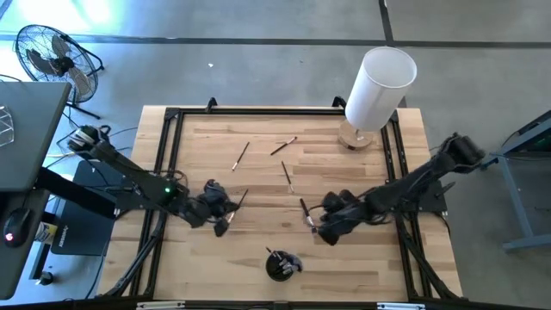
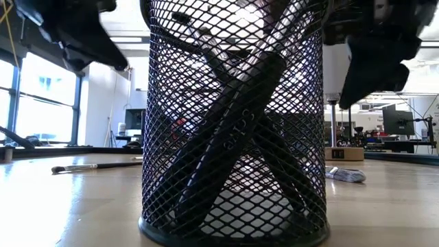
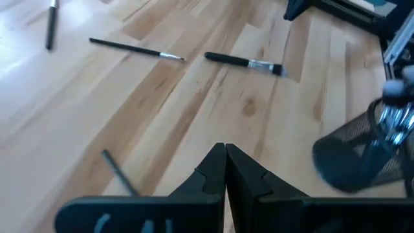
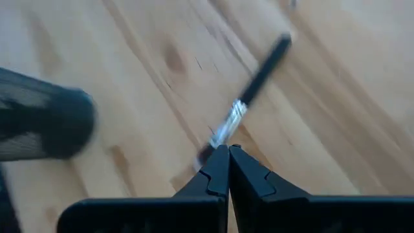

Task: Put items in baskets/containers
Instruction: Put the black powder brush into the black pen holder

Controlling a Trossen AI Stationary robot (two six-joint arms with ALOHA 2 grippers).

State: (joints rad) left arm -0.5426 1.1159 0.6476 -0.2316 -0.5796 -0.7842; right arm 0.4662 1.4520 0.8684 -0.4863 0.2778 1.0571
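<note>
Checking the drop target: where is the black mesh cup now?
High view: the black mesh cup sits at the table's near edge, between the left gripper and right gripper.

Grey concrete floor [image 1: 258, 52] with dark seam lines around a light wood-plank counter [image 1: 258, 181] framed in black rails. Black floor fan [image 1: 52, 56] standing off the far left corner. Dark monitor-like panel [image 1: 30, 129] at left edge, cables [image 1: 86, 138] trailing beside it. Grey stand [image 1: 521, 194] partly visible at right edge. Tall white cylinder [image 1: 379, 86] on a round wooden base at far right corner of counter. In low view: bright tall windows [image 2: 41, 103] at left, white walls, overhead lighting glare, desks with dark monitors [image 2: 398, 123] far right, the cylinder's wooden base on the counter's far side.
</note>
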